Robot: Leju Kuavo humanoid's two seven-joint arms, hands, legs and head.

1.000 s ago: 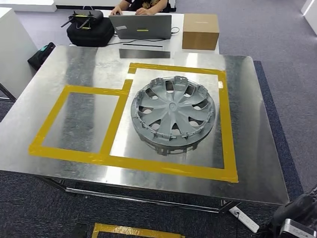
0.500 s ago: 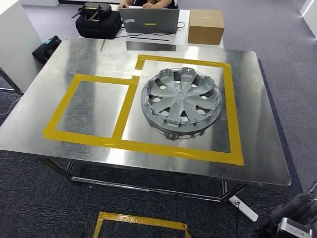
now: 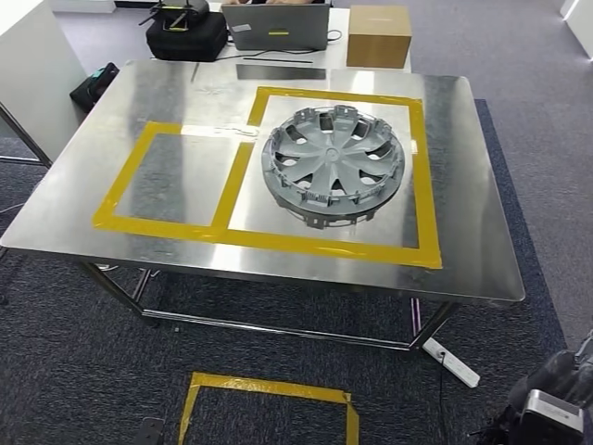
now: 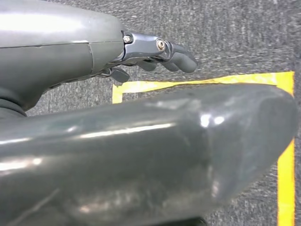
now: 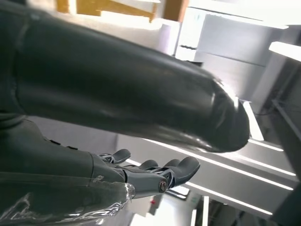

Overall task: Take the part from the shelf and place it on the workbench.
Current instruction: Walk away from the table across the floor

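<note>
The part, a grey wheel cover (image 3: 332,165), lies flat inside the larger yellow-taped rectangle on the metal workbench (image 3: 475,232). No hand touches it. My right hand (image 3: 552,408) hangs low at the bottom right corner of the head view, well short of the bench. In the right wrist view the right hand (image 5: 142,174) has its fingers (image 5: 181,168) stretched out and holds nothing. My left hand (image 4: 142,122) hangs over the carpet, fingers (image 4: 174,59) straight, with nothing in it.
A smaller yellow-taped rectangle (image 3: 175,176) lies left of the cover. Behind the bench stand a laptop (image 3: 276,26), a cardboard box (image 3: 378,35) and a black bag (image 3: 186,32). On the carpet are a yellow tape square (image 3: 269,399) and a white power strip (image 3: 451,362).
The whole picture has shifted: the bench sits higher and farther off, and more carpet and the floor tape show, so the camera has moved back. The wheel cover keeps its place on the bench.
</note>
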